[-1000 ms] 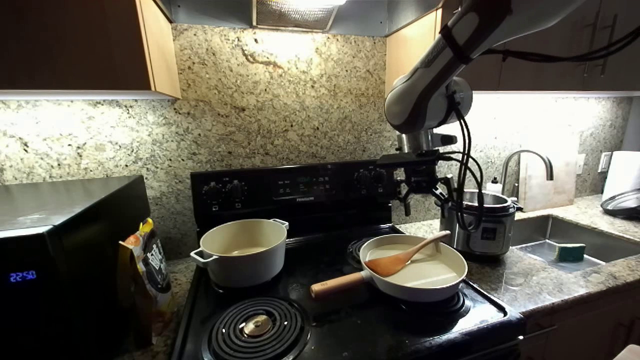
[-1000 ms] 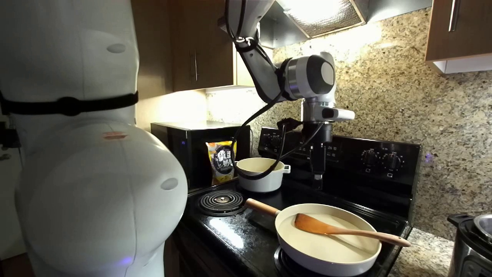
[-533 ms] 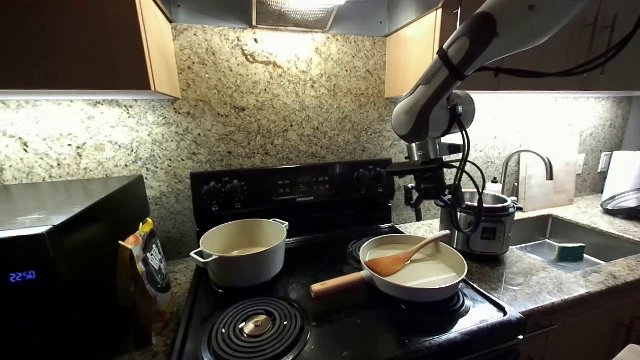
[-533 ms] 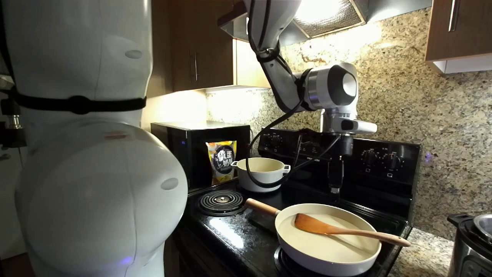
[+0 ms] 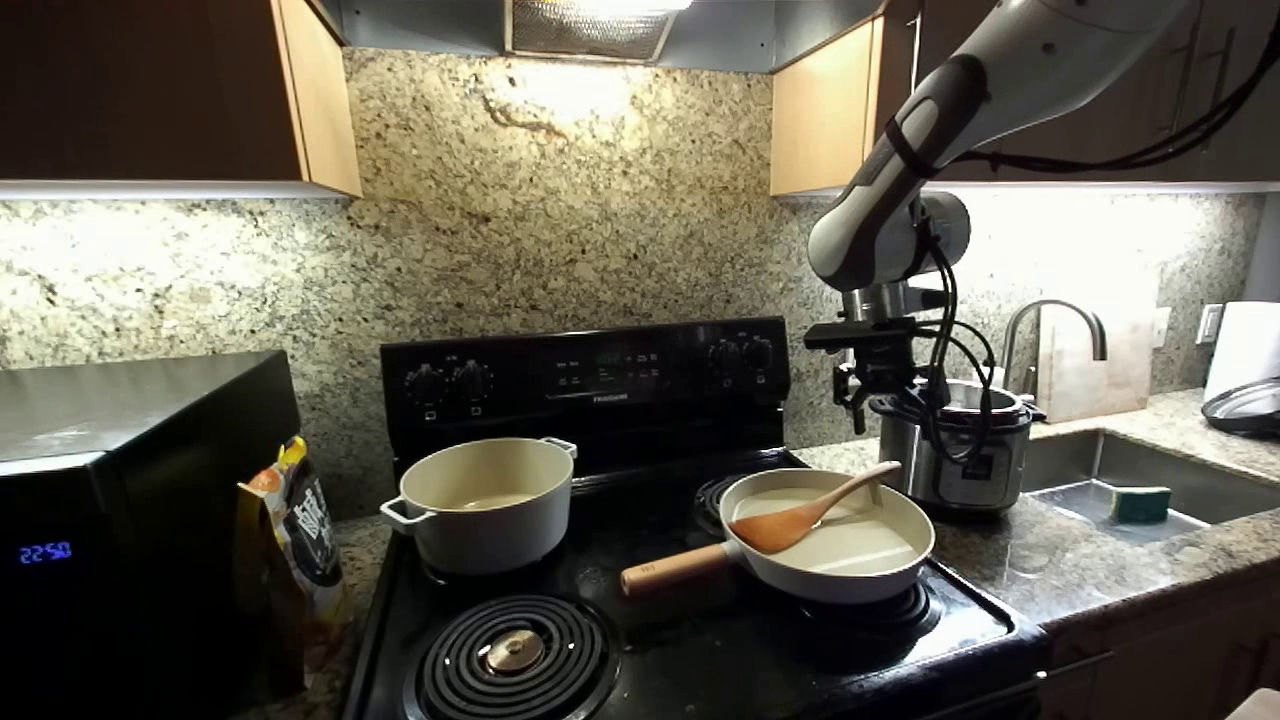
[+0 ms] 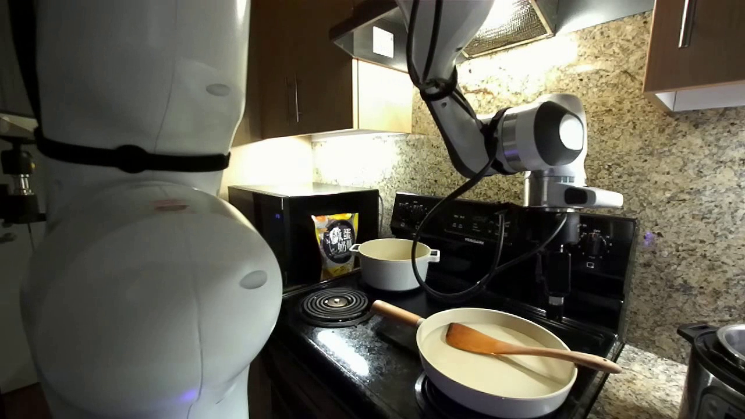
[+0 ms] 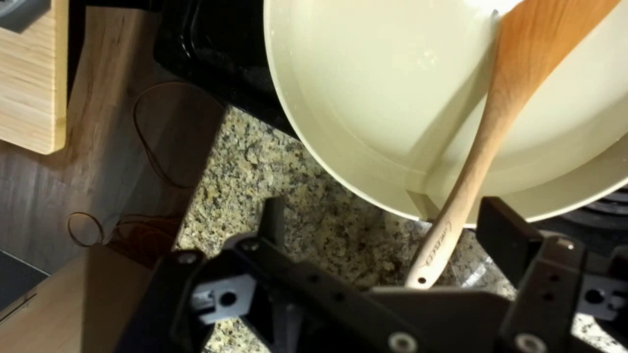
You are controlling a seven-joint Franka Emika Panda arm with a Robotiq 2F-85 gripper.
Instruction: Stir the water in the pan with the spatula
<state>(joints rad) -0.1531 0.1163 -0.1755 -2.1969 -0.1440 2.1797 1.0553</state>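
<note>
The cream-white pan sits on a stove burner in both exterior views. Pale shallow water is faintly visible in it. The orange-brown wooden spatula lies across the pan, blade inside and handle resting over the rim and sticking out. In the wrist view the spatula has its handle end between my spread fingers, nearer the right-hand finger in the picture. My gripper is open and empty. In both exterior views my gripper hangs above the spatula's handle and behind the pan, touching neither.
A steel pressure cooker stands on the counter just beyond the handle end. A deeper cream pot is at the back burner. The stove's black control panel rises behind. A microwave and snack bag stand at the far side.
The arm and gripper have moved right in both exterior views and somewhat lower, towards the spatula's handle end. The pan and spatula have not moved.
</note>
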